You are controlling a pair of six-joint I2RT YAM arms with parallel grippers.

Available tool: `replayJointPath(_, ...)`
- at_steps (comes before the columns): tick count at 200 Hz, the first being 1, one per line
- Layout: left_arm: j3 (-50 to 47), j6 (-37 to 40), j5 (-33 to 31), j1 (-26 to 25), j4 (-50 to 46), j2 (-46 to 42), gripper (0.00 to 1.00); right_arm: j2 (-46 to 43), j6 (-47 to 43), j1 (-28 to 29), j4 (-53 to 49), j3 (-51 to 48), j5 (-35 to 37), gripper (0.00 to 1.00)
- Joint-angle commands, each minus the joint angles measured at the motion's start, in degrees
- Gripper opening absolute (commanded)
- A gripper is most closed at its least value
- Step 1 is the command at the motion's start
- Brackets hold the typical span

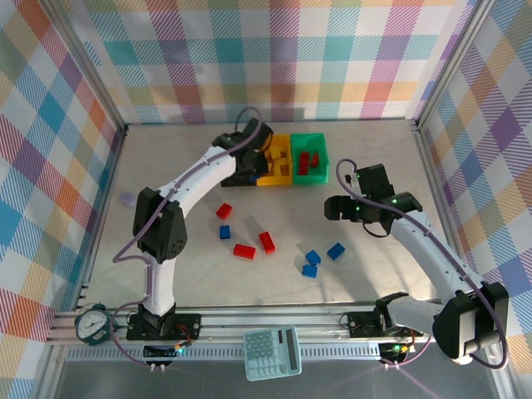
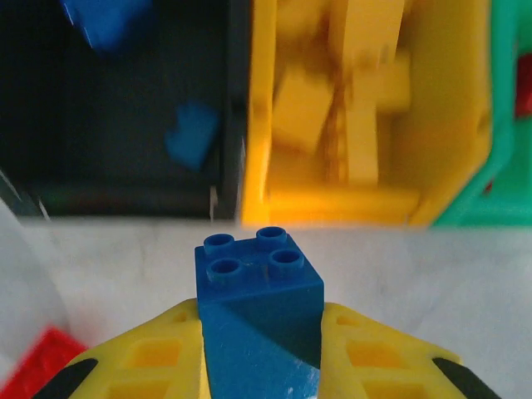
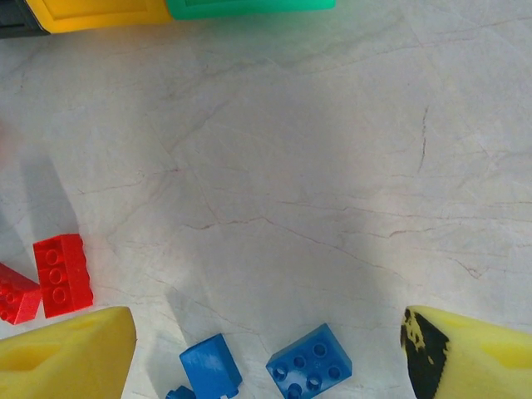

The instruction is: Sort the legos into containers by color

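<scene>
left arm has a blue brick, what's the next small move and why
Probably ease the left gripper forward and slightly left until the blue brick is over the black bin, then open. It is clamped just short of the bins, facing the black-yellow divide, and blue bricks lie in the black bin.

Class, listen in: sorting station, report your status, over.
Left tool shut on blue lego, just short of black bin. Right tool open, empty, above loose blue legos. Nothing blocking the bin.
</scene>
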Motion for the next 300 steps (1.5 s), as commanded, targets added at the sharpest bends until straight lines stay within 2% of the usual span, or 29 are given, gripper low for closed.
replayJointPath(1,5.05,6.83,-0.11,2.96,-0.66,4.12,0.23,-1.78,1.44,-0.25,-2.36,0.85,-0.87,0.83)
replayJointPath(58,17.36,11.80,0.81,8.07,2.12,14.40,0.23,-4.60,2.44,-0.07,-4.35,0.21,-1.22,0.82)
replayJointPath(91,21.25,13.25,0.94,9.80,5.96,18.39,0.24,-5.45,3.09,0.17,-4.80,-0.11,-1.57,0.82)
replayJointPath(128,22.62,12.85,4.55,11.26,10.19,21.51,0.26,-6.40,3.21,0.50,-6.36,0.16,-0.89,0.82)
replayJointPath(156,23.39,12.55,4.67,11.35,11.51,23.60,0.38,-6.78,3.40,0.52,-7.01,0.04,-0.68,0.82)
replayJointPath(183,23.26,12.37,4.26,11.36,11.49,23.64,0.55,-7.22,3.80,0.56,-7.06,-0.20,-0.61,0.83)
replayJointPath(231,19.47,12.59,4.34,11.36,12.64,18.78,0.57,-6.60,4.27,0.68,-7.59,-1.20,-0.43,0.83)
replayJointPath(300,-1.47,12.54,2.56,11.36,18.79,-1.33,0.58,-3.64,11.63,3.45,-7.42,-7.52,1.24,0.84)
